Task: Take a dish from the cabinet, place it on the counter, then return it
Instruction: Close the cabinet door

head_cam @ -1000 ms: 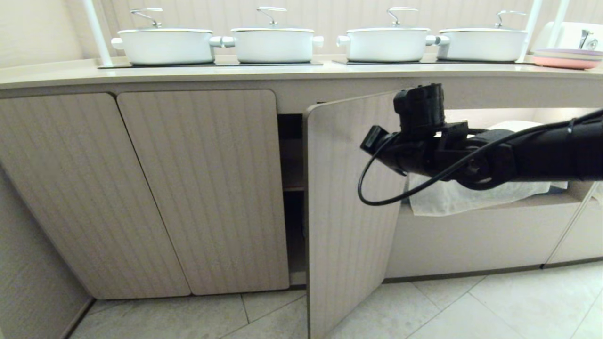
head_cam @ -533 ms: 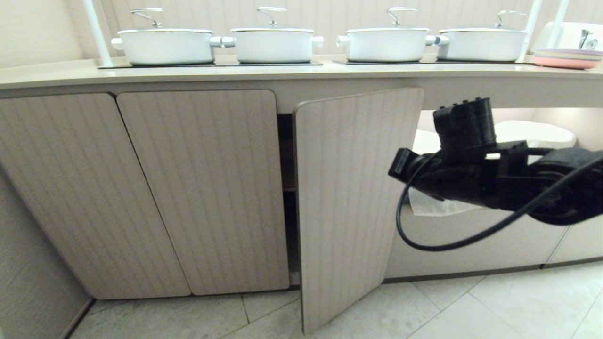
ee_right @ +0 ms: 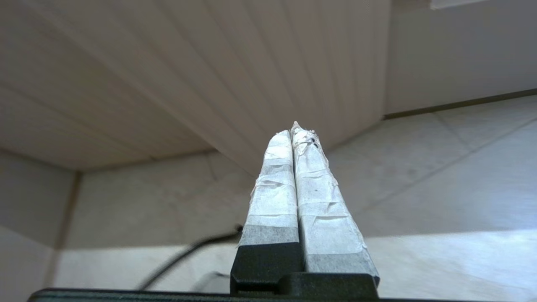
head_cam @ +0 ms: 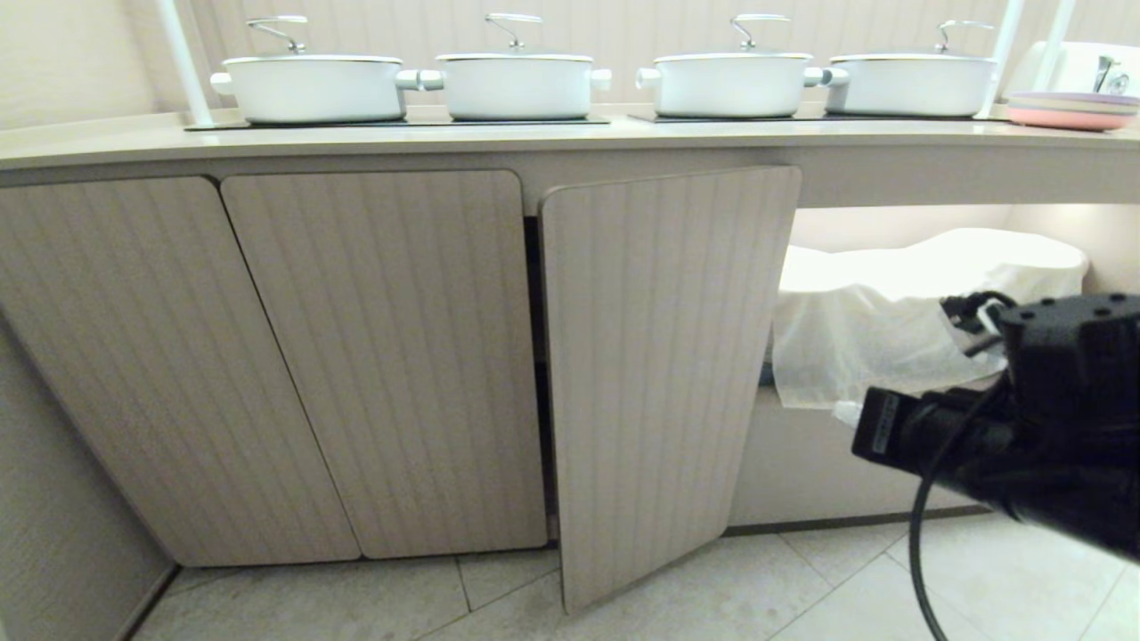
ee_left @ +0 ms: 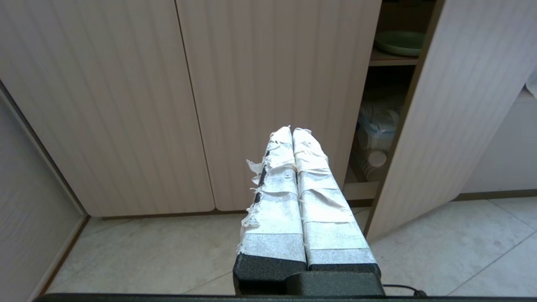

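Resting on cabinet (head_cam: 383, 356) shelf, dish (ee_left: 400, 42) visible in left wrist view only. Both hands clenched, empty: left hand (ee_left: 292, 131), right hand (ee_right: 292, 130). Door (head_cam: 663, 374) nearer closed; right arm lower.

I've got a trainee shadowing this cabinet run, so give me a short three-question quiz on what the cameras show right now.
1. True or false: the open cabinet door is fully shut.
2. Where is the green dish? A) on the counter B) on the wooden shelf inside the cabinet C) in the right gripper
3. How many white pots stand on the counter?

Key:
1. False. The left wrist view shows it ajar, with the shelves visible.
2. B. Both grippers are empty, fingers pressed together; the left gripper points at the cabinet.
3. Four.
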You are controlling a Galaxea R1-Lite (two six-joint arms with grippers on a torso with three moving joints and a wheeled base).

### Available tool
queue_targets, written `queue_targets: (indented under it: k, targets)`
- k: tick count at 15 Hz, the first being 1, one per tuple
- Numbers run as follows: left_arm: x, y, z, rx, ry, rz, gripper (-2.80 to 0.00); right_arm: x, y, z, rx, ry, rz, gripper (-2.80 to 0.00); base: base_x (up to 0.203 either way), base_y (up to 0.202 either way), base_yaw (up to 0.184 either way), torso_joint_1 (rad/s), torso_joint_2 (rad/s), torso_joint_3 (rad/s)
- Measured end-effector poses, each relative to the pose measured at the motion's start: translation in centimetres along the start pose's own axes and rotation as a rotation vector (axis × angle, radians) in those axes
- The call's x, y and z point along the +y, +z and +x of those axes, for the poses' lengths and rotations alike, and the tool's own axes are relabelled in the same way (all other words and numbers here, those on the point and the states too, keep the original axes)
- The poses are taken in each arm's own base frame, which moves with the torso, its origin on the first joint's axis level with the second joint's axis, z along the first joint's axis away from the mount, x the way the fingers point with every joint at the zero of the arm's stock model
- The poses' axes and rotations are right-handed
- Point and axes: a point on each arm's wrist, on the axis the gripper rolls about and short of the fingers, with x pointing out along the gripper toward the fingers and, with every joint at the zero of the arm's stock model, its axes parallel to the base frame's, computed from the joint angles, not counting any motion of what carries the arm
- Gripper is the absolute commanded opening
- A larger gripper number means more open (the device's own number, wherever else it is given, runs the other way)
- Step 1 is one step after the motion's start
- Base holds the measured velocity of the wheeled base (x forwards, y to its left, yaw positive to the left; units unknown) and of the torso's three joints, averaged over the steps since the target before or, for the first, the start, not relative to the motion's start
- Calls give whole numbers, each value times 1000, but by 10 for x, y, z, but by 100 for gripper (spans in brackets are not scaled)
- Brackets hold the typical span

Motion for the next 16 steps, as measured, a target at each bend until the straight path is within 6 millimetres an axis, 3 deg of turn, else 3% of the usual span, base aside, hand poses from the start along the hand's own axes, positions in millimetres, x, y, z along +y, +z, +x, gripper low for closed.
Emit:
queue_targets:
  k: [9,16]
  targets:
    - [0,0,0,0,0,-1,-280,-80,-88,-64,-42,-55,-217,-280,0,0,0,0,0,0]
    - [0,0,0,0,0,0,-280,-111,-108,-92,24,-183,-288,-280,0,0,0,0,0,0]
